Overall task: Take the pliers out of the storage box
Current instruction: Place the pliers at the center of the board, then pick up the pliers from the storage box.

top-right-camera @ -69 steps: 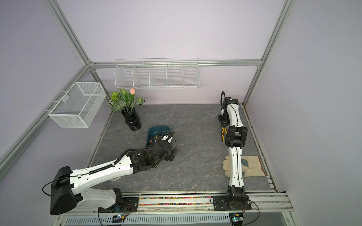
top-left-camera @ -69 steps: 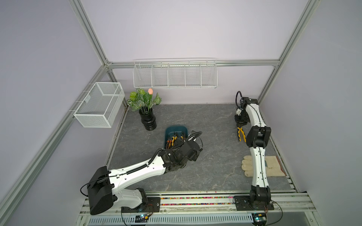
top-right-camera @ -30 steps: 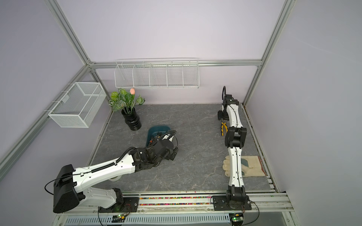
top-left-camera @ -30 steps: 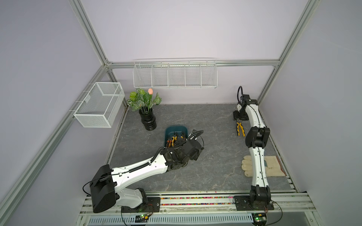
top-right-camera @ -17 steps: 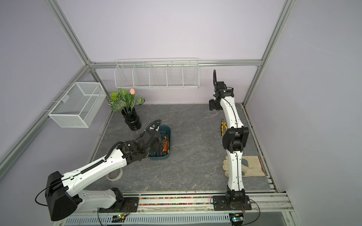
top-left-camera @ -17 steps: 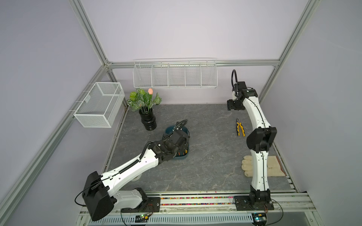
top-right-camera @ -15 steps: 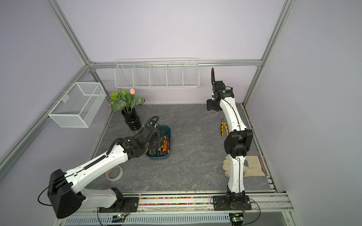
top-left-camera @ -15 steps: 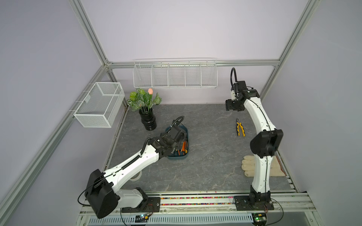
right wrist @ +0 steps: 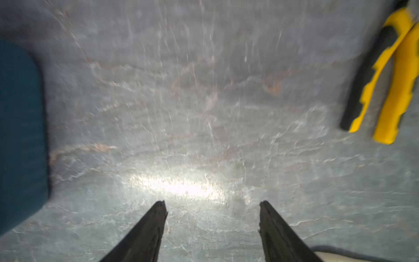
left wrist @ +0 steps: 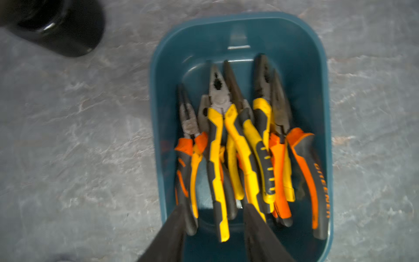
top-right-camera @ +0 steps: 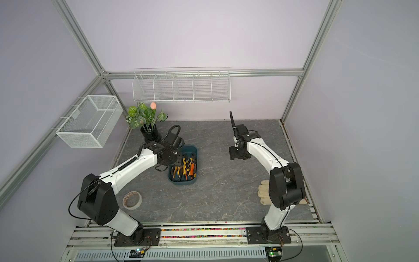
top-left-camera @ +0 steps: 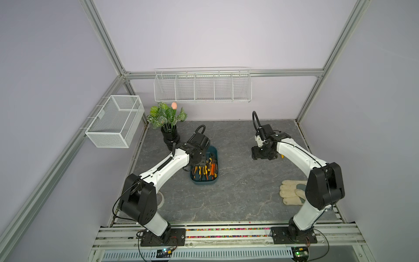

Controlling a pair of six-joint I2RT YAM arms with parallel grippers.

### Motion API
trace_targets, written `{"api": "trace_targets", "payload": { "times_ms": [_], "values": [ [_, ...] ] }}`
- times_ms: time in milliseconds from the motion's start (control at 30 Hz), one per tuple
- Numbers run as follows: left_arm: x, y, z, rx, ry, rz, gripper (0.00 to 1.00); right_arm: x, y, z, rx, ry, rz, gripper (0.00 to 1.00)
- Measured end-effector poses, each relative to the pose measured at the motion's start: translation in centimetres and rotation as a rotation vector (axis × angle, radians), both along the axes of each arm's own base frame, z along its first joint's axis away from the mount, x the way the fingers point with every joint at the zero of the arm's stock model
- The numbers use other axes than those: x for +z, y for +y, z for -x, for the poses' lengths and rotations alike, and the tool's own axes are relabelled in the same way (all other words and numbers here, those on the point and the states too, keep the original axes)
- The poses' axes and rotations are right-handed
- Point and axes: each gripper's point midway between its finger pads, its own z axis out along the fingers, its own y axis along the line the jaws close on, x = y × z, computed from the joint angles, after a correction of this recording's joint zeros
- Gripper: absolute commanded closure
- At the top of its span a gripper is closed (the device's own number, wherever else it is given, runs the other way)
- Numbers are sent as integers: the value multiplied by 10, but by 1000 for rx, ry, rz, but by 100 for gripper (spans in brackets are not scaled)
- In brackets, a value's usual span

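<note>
left gripper [left wrist: 214,206]: part-open, nothing gripped; straddles pliers [left wrist: 238,147] handles in storage box [left wrist: 317,68], set to pinch
right gripper [right wrist: 212,204]: released, empty; loose pliers [right wrist: 385,79] already out, beside it

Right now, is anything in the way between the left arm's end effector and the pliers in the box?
No, nothing visible is. The box has no lid, and the left end effector hangs right over the handles of the pliers, its jaws apart on either side of a yellow handle.
</note>
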Motion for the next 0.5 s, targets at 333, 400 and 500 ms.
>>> {"api": "trace_targets", "payload": {
  "times_ms": [333, 400, 500],
  "values": [
    [-32, -6, 5, 34, 98, 8, 63, 1, 5, -3, 7, -47, -44, 33],
    [-38, -6, 5, 39, 112, 3, 63, 1, 7, -4, 9, -53, -53, 33],
    [-46, -5, 6, 45, 129, -7, 63, -3, 7, -3, 10, -52, -56, 33]
  ]
}}
